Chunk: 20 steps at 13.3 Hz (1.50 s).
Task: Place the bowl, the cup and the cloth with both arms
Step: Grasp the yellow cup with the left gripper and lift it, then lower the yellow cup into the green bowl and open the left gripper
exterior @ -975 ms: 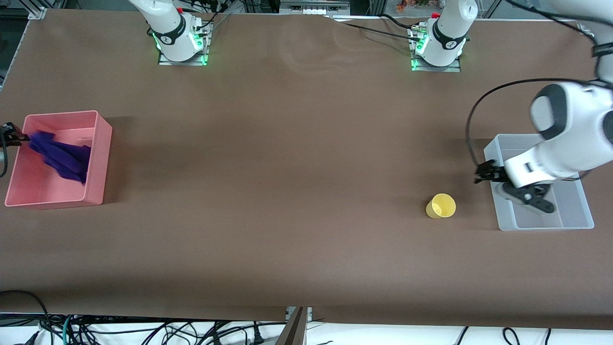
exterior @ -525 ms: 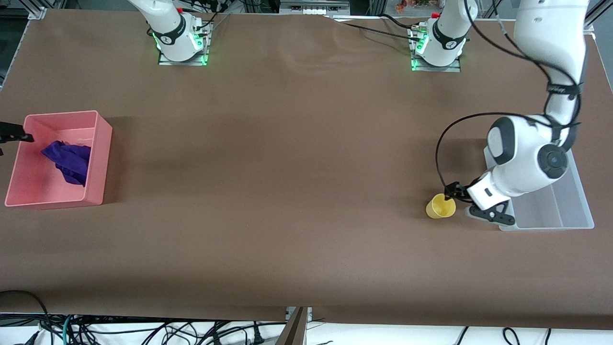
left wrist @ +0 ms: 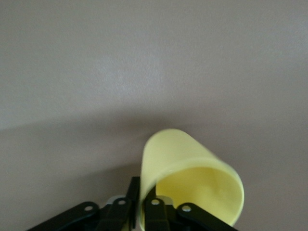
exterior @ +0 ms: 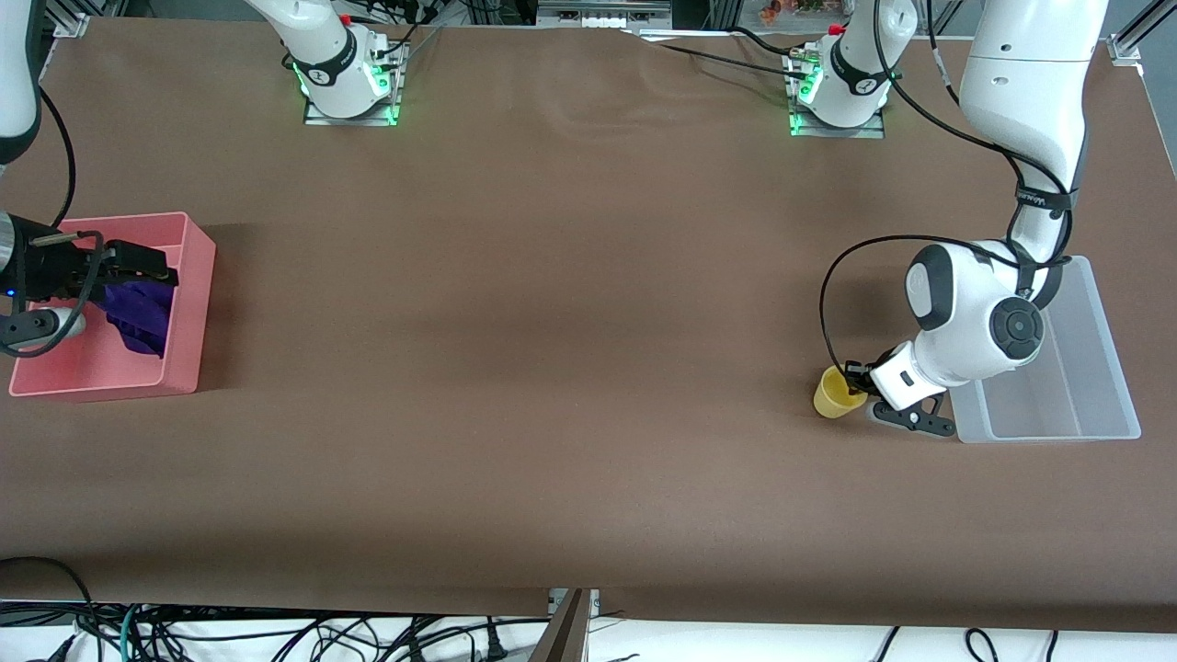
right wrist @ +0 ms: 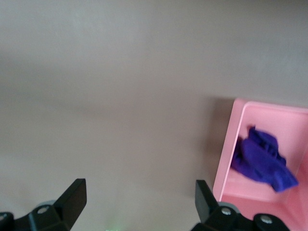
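The yellow cup point(exterior: 832, 395) is on the brown table beside the clear bin point(exterior: 1057, 409), toward the left arm's end. My left gripper point(exterior: 857, 384) is shut on the cup's wall point(left wrist: 168, 154), one finger inside the rim and one outside. The purple cloth point(exterior: 138, 317) lies crumpled in the pink bin point(exterior: 119, 221) at the right arm's end. My right gripper point(exterior: 152, 267) is open and empty above that bin. In the right wrist view its fingers point(right wrist: 74, 195) are wide apart, with the cloth point(right wrist: 262, 159) off to one side. The bowl is out of view.
The clear bin's visible part shows nothing inside; the left arm's wrist covers part of it. The pink bin point(right wrist: 226, 154) holds only the cloth. Black cables hang off both arms.
My left gripper swung from over the clear bin to the cup and closed on its rim. My right gripper let the cloth drop into the pink bin and now hovers over it.
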Each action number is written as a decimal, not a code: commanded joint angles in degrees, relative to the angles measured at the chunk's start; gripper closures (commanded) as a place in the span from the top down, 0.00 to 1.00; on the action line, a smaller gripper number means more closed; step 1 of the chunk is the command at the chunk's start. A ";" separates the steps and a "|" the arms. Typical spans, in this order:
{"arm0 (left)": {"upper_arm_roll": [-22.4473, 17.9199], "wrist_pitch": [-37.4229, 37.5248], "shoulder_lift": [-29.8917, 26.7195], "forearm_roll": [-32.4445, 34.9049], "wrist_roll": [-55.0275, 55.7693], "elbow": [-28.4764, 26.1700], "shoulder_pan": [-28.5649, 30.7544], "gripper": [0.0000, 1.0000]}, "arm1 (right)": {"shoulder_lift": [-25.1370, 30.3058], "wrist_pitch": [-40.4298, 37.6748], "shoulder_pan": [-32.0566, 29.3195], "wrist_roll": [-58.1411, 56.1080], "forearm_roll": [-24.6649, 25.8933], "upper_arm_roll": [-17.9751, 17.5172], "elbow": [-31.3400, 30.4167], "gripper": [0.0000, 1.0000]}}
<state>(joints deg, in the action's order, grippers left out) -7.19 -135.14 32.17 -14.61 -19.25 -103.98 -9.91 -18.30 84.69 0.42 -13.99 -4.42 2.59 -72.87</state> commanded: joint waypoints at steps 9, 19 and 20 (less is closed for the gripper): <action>-3.34 29.68 -16.09 17.76 -21.21 5.36 8.76 0.00 | 11.17 -1.72 -0.25 7.20 5.74 -1.45 -10.01 1.00; -11.35 6.86 -9.15 20.31 -39.20 -6.23 11.32 0.00 | 7.14 -5.68 -0.77 9.95 6.45 -3.21 -3.95 1.00; -12.40 4.82 -8.19 20.41 -39.20 -6.93 11.23 0.00 | 7.05 -5.59 -0.77 9.86 6.36 -3.03 -3.95 1.00</action>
<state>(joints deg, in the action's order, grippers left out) -17.93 -126.71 23.84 3.94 -56.96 -108.82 1.72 -10.27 80.53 0.10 -3.70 1.37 -0.71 -78.93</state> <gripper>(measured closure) 0.965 0.000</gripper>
